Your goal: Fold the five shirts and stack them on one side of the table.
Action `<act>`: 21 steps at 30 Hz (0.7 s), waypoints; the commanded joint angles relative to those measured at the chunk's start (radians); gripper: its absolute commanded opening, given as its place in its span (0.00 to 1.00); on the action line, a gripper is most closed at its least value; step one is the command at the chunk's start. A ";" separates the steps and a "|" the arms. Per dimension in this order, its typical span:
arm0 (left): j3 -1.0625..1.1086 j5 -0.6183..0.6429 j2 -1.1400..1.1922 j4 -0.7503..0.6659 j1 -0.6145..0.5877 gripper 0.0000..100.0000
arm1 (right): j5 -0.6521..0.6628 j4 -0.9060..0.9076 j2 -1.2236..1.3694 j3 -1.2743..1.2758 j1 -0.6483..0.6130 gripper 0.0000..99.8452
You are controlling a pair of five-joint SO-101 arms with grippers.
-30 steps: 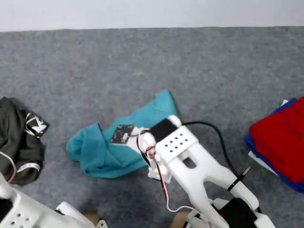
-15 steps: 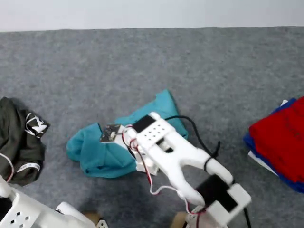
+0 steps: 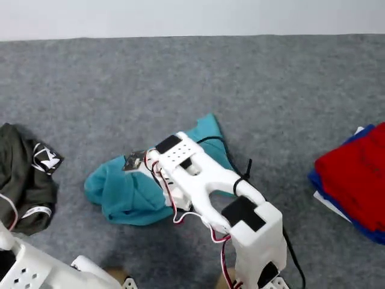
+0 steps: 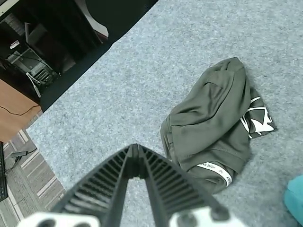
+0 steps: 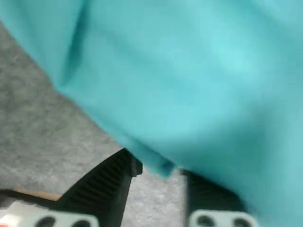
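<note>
A crumpled teal shirt [image 3: 129, 192] lies at the table's middle, and my right gripper [image 3: 144, 171] is down on its front edge. In the right wrist view the teal shirt [image 5: 189, 80] spreads across the frame. My right gripper [image 5: 158, 175] stands open there, with a fold of the cloth's edge hanging between its black fingertips [image 5: 120, 177]. A bunched dark green shirt [image 3: 24, 174] lies at the left edge. My left gripper [image 4: 138, 153] is shut and empty, held above the carpet beside that dark green shirt [image 4: 213, 127].
A stack of folded shirts, red on top of blue [image 3: 355, 177], sits at the right edge. The left arm's white body [image 3: 27, 271] fills the front left corner. Grey carpet [image 3: 271, 90] covers the table, bare across the back half.
My right arm has swung to the left across the teal shirt, and its wrist now sits over the shirt's upper left part. The shirts have hardly shifted.
</note>
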 commanded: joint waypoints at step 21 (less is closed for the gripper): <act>0.041 0.000 0.003 -0.020 0.376 0.00 | -0.049 0.318 -0.668 -0.092 0.231 0.01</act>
